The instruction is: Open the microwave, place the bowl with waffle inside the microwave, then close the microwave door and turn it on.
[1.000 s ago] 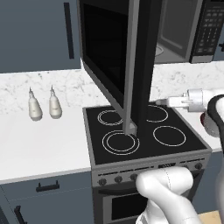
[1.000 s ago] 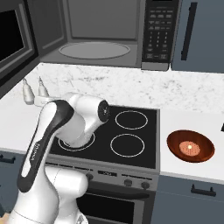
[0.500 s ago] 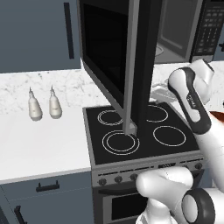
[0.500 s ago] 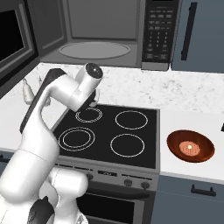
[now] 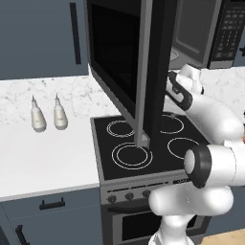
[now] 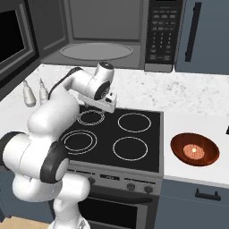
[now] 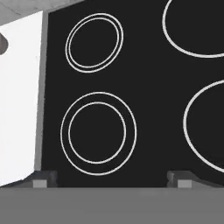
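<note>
Door open, arm swinging toward bowl
Microwave door (image 5: 125,72) stands wide; the gripper (image 7: 109,178), released and empty, has moved over the stove's (image 6: 120,134) front-left part since a second ago. Bowl (image 6: 195,149) with waffle (image 6: 194,150) waits near the counter's (image 6: 197,116) front edge.
</note>
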